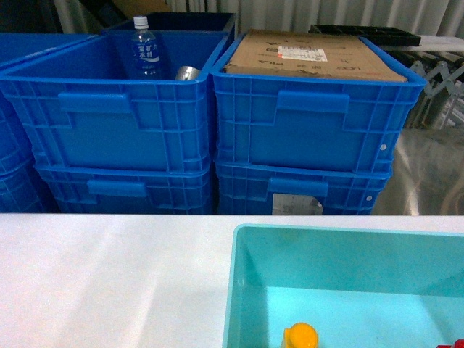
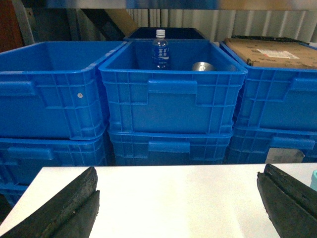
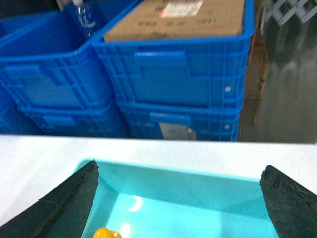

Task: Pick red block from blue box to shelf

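Observation:
The blue box (image 1: 239, 290), a light turquoise bin, stands on the white table at the lower right of the head view. A sliver of the red block (image 1: 458, 344) shows at that view's bottom right corner, inside the bin. An orange-yellow studded block (image 1: 299, 336) lies near the bin's left wall. My right gripper (image 3: 178, 198) hangs open above the blue box (image 3: 198, 183), with nothing between its fingers. My left gripper (image 2: 177, 198) is open over the bare table, left of the bin. Neither gripper shows in the head view. The shelf's shiny metal tier (image 1: 428, 174) shows to the right of the crates.
Dark blue ribbed crates (image 1: 130, 123) are stacked two high right behind the white table (image 1: 109, 283). One holds a water bottle (image 1: 146, 49) and a metal can (image 1: 187, 72). Another holds a cardboard box (image 1: 312, 54). More crates (image 2: 44, 94) stand to the left.

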### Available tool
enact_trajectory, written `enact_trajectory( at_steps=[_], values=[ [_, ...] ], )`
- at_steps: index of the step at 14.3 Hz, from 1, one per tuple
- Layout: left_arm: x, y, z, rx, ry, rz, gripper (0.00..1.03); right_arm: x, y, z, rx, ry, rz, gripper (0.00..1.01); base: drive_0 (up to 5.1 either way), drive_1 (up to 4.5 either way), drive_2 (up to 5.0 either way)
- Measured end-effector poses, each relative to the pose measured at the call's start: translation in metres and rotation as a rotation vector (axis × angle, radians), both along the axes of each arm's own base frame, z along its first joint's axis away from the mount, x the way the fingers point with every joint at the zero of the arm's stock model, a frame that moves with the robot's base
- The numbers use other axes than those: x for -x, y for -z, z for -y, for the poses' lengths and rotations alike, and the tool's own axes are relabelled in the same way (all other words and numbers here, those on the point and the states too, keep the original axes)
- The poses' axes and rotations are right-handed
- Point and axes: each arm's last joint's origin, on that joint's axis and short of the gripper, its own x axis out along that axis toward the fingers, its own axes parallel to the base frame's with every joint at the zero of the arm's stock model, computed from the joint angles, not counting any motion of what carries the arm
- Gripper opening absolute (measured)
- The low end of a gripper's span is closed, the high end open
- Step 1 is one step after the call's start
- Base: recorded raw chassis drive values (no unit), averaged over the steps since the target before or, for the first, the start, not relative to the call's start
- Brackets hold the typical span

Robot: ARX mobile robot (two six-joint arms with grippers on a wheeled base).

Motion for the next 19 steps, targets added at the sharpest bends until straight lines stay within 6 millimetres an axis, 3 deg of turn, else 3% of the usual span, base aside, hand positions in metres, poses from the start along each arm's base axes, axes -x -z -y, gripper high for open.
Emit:
enact_trajectory(
  at_steps=[4,7,13,19],
  values=[
    [0.000,0.000,0.000,0.000,0.000,0.000,0.98,-0.022,0.050,-0.041,0.004,-0.105,-0.273,0.98,0.0,0.00,0.0],
    [0.000,0.000,0.000,0.000,0.000,0.000,0.98,-0.027,0.089,-0.050,0.056,-0.049,-0.379,0.98,0.0,0.00,0.0],
    [0.000,0.000,0.000,0.000,0.000,0.000,0.98,-0.044,0.119,-0.044,0.138,0.164,-0.364,0.98,0.0,0.00,0.0],
    [0.000,0.000,0.000,0.000,0.000,0.000,0.98,-0.058,0.135,-0.048,0.170,0.209,-0.392,0.98,0.0,0.00,0.0]
  ],
)
